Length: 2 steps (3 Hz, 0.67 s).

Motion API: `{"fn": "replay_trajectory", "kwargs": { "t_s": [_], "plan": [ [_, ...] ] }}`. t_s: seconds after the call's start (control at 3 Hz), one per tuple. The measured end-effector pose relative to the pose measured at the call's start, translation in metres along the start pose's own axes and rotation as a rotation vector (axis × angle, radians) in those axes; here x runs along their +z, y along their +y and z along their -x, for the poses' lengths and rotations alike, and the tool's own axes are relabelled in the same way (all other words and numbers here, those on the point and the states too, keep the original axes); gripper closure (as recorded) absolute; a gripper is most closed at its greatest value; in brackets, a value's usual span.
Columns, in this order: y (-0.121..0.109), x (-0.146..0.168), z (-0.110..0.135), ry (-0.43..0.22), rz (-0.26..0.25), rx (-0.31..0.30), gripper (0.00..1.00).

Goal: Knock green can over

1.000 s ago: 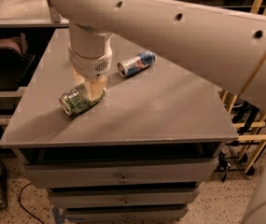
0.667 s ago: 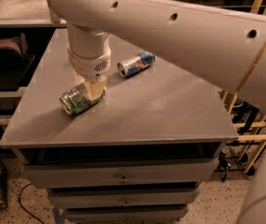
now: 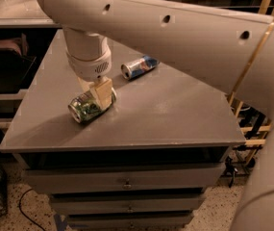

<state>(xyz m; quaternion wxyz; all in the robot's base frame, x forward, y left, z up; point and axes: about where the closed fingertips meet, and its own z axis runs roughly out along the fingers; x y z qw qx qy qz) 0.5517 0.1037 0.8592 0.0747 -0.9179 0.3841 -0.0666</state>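
The green can (image 3: 82,108) lies on its side on the grey table top (image 3: 175,114), near the front left, with its silver top facing the front left. My gripper (image 3: 101,93) hangs down from the big white arm and sits right against the can's upper right side, touching it or just above it. The white wrist (image 3: 89,61) rises straight above the gripper.
A blue-and-silver can (image 3: 139,67) lies on its side further back, right of the wrist. The table has drawers (image 3: 127,183) below its front edge. Wooden slats (image 3: 266,13) stand at the right. A dark shelf unit (image 3: 6,61) stands at the left.
The green can still lies on its side in about the same spot, with the gripper still against it. The arm's upper link has shifted slightly.
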Motion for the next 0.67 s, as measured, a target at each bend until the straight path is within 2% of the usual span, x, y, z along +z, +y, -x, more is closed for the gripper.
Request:
{"fn": "replay_trajectory", "kwargs": {
  "t_s": [0.33,0.67],
  "plan": [
    [-0.0014,0.0054,-0.0058,0.084,0.062,-0.050,0.00],
    [-0.0014,0.0054,-0.0058,0.084,0.062,-0.050,0.00]
  ]
}}
